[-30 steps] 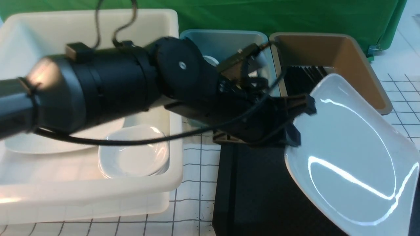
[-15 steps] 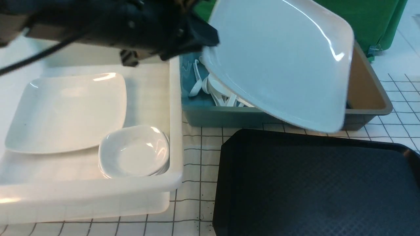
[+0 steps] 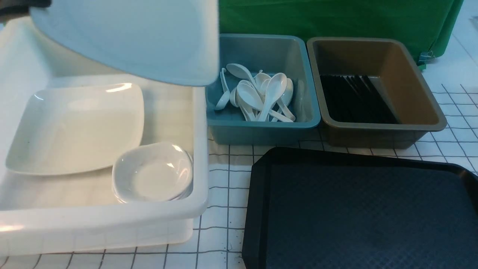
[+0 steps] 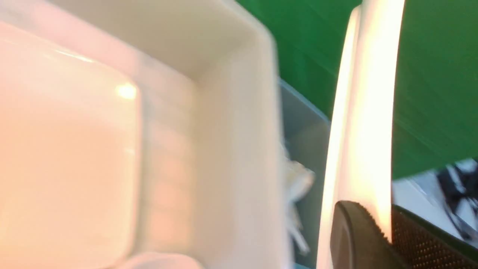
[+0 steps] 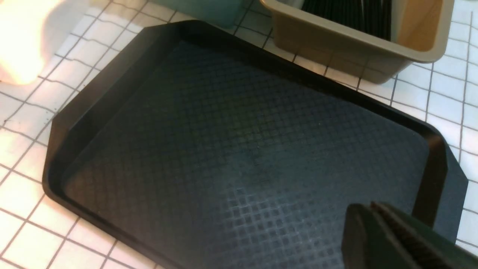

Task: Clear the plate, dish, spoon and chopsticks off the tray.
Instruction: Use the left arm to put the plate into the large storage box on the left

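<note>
Over white tub (image 3: pixel 104 220), plate (image 3: pixel 130 37) cropped, left gripper (image 4: pixel 386 229) barely visible

- I see the large white rounded-square plate (image 3: pixel 130 41) as glossy and smooth.
- The black rectangular plastic tray (image 3: pixel 358 216) looks matt, with a fine diamond texture.
- The green cloth backdrop (image 3: pixel 336 18) looks matt and softly folded.

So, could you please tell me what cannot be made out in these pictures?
- Front view: the plate is cut off by the top edge.
- Left wrist view: motion blur smears the white bin and the spoons.
- Front view: the chopsticks merge into one dark mass in the brown tub, so they cannot be counted.
</note>
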Controlling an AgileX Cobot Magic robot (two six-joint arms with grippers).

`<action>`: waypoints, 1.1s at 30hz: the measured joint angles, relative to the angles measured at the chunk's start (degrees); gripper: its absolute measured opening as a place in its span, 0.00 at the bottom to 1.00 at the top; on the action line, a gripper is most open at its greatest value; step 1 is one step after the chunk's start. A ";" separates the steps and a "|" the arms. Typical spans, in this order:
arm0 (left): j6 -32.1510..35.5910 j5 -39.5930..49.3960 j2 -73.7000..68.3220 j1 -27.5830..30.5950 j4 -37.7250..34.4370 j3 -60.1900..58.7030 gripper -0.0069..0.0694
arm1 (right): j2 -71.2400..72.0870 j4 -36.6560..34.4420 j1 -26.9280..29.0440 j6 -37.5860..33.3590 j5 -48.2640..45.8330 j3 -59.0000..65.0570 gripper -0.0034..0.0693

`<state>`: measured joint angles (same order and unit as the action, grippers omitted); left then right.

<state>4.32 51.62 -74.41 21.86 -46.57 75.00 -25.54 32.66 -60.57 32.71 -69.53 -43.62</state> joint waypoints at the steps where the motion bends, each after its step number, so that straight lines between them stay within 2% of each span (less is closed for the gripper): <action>1: 0.14 0.14 -0.21 0.50 0.00 0.00 0.13 | 0.00 0.00 0.00 0.06 0.00 0.00 0.06; 2: 1.45 0.81 -0.97 3.87 -0.06 0.00 0.13 | 0.00 0.00 0.00 0.19 0.00 0.00 0.06; 3: 1.75 0.97 -1.19 4.76 -0.06 0.00 0.13 | 0.00 0.00 0.00 0.19 0.00 0.00 0.06; 4: 3.51 1.27 -2.46 8.63 -0.06 0.00 0.13 | 0.00 0.00 0.00 0.24 0.00 0.00 0.06; 6: 5.55 1.64 -4.52 11.56 -0.06 0.00 0.13 | 0.00 0.00 0.00 0.24 0.00 0.00 0.06; 16: 9.23 1.22 -13.53 12.32 -0.47 0.00 0.13 | 0.00 0.00 0.00 0.31 0.00 0.00 0.06; 23: 10.07 -2.36 -19.65 12.32 0.32 0.00 0.13 | 0.00 -0.06 0.00 0.37 -0.22 0.00 0.06; 33: 10.70 -1.97 -24.28 12.32 0.32 0.00 0.13 | 0.00 -0.11 0.00 1.52 -0.22 0.00 0.06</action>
<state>15.02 49.65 -98.69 34.17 -46.25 75.00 -25.54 32.55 -60.57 34.23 -69.75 -43.62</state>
